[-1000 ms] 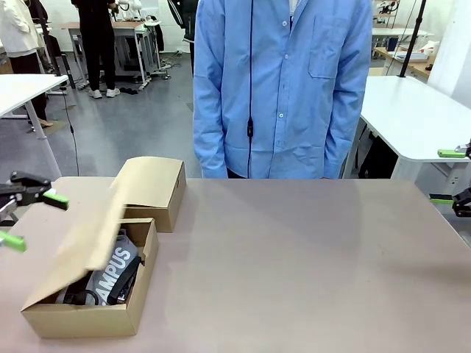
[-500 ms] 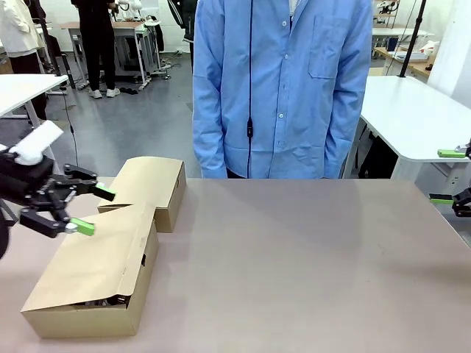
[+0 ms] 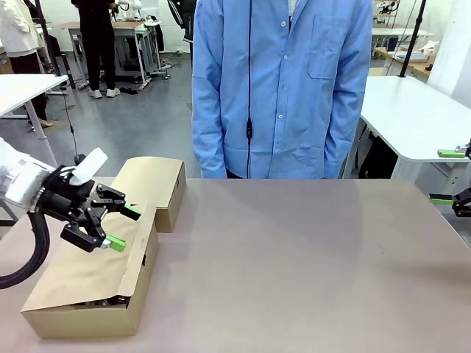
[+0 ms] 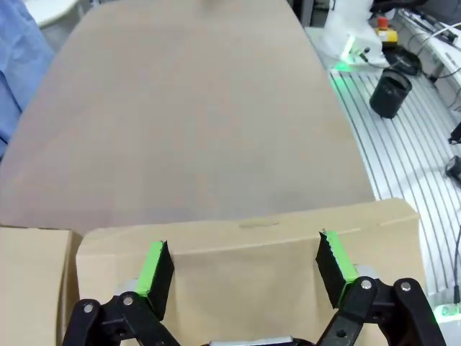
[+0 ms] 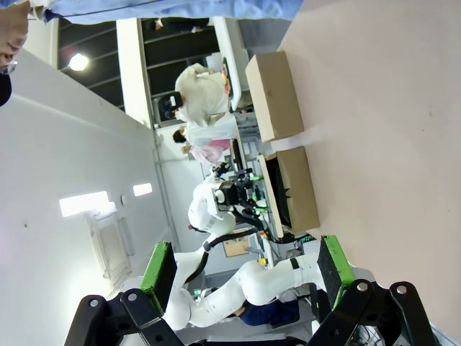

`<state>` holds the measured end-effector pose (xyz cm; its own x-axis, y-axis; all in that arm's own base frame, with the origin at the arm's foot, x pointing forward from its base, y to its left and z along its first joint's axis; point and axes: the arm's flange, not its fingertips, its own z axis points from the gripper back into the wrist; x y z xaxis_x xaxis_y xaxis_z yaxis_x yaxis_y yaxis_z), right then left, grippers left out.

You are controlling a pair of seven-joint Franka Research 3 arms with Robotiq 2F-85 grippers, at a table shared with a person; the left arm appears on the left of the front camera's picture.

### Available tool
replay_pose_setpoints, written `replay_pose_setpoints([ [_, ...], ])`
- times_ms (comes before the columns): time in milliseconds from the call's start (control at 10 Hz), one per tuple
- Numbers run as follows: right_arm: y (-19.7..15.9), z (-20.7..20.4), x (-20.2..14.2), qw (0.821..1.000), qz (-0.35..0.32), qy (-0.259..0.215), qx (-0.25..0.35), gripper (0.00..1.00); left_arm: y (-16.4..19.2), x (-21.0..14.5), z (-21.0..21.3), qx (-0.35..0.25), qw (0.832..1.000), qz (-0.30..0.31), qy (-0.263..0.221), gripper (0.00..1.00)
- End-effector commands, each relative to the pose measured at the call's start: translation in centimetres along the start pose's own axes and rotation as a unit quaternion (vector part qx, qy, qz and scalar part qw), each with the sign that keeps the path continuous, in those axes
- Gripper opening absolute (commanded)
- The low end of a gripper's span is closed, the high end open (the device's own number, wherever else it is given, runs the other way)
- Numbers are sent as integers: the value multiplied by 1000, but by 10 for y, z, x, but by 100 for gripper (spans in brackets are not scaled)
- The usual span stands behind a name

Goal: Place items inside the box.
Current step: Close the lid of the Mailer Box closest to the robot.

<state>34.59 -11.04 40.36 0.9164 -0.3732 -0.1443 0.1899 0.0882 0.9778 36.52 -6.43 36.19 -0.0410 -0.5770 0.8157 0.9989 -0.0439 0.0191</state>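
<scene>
Take the cardboard box [image 3: 88, 283] as your landmark. It sits at the near left of the worktop [image 3: 309, 257], a plain brown corrugated carton, rectangular, with its lid flap lying almost flat over the opening. A dark sliver of its contents shows under the flap's front edge at the right side; you cannot identify which items those are.

Your left arm comes in from the left edge, white links with a black cable looping below it. Its left pincer [image 3: 118, 228] hangs above the box's far end, fingers pointing toward the middle of the worktop, jaws apart with nothing between them. In the left wrist view the green ribbed pads [image 4: 155, 268] stand wide over the smooth cardboard flap [image 4: 252, 267].

A second box [image 3: 153, 190] of the same cardboard, closed, stands just behind the landmark box, touching or nearly so.

Your right pincer [image 3: 452, 176] sits well away from the box, at the far right edge, jaws wide apart and empty.

A person in a light blue buttoned shirt [image 3: 283, 84] stands at the far side, beyond the box.
</scene>
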Motion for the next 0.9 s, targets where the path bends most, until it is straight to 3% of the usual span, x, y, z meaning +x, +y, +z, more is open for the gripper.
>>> replay_pose_setpoints([
  [0, 6, 0, 0, 1000, -7, -1, 9, 100, -101, -31, -39, 7, 1000, -1, 24, 100],
  [300, 6, 0, 0, 1000, -7, -1, 9, 100, -93, -37, -29, 23, 1000, 13, 14, 100],
  [500, 6, 0, 0, 1000, -7, -1, 9, 100, -81, -30, -5, 25, 999, 32, -19, 100],
  [700, 6, 0, 0, 1000, -7, -1, 9, 100, -64, -11, 67, -29, 991, 118, -59, 100],
  [800, 6, 0, 0, 1000, -7, -1, 9, 100, -60, 0, 99, -37, 977, 201, -53, 100],
])
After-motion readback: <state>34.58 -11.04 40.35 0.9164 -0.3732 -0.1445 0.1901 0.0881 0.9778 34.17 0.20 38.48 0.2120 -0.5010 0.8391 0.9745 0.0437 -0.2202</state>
